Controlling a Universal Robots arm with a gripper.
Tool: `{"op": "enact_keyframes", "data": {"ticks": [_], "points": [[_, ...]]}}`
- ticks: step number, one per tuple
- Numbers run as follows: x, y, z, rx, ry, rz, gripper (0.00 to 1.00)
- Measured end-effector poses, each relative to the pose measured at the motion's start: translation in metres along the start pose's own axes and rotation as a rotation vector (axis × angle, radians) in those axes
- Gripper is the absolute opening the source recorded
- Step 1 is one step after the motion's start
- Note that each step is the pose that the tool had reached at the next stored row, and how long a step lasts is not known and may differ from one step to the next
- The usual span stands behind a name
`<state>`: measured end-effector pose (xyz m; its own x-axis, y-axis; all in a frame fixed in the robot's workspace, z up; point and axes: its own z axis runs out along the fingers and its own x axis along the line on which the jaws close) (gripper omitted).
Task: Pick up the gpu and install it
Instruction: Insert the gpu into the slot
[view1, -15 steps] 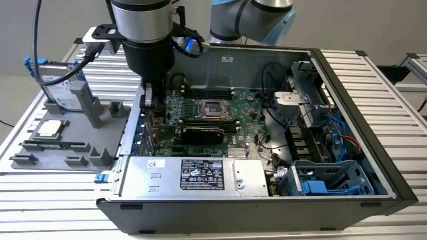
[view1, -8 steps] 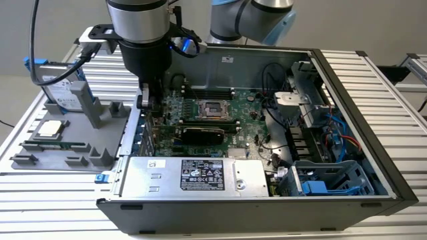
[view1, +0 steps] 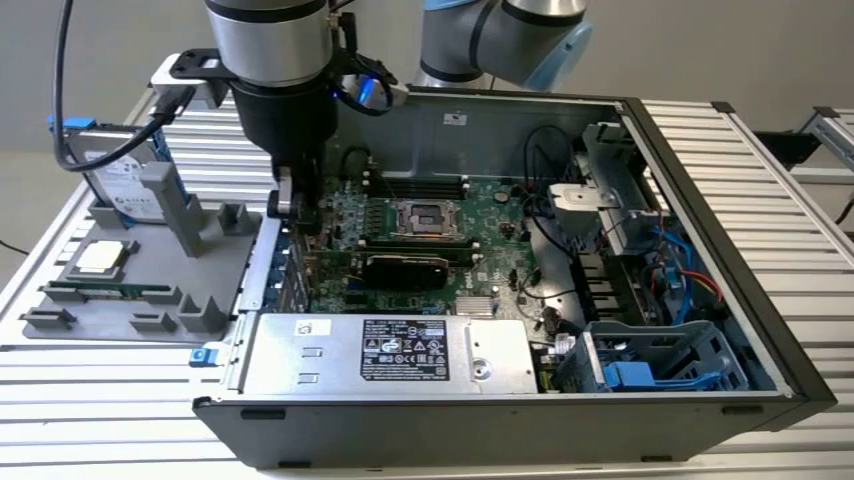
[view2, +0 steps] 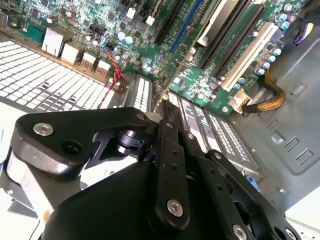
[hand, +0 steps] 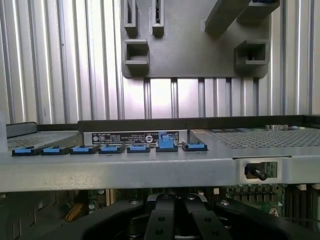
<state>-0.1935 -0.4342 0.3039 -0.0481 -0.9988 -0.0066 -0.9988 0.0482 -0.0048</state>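
Bright even light; glare on metal slats, soft shadows

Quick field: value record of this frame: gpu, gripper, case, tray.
gpu: black cooler card seated across the motherboard, inside the case
gripper: low at the case's rear wall on the exterior view's left, fingers together, nothing between them
case: open computer case, power supply along the near edge
tray: grey fixture with hard drive, processor, memory stick

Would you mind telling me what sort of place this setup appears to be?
Probably a robotics test bench for computer assembly: an open computer case lies on a slatted metal table, beside a grey parts holder.
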Motion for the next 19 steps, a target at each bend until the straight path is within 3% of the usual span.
{"op": "enact_keyframes", "data": {"ticks": [8, 19], "points": [[0.0001, 0.0017, 0.0023, 0.0001, -0.0001, 0.000, 0.00], [0.0001, 0.0015, 0.0005, -0.0002, 0.0001, 0.000, 0.00]]}}
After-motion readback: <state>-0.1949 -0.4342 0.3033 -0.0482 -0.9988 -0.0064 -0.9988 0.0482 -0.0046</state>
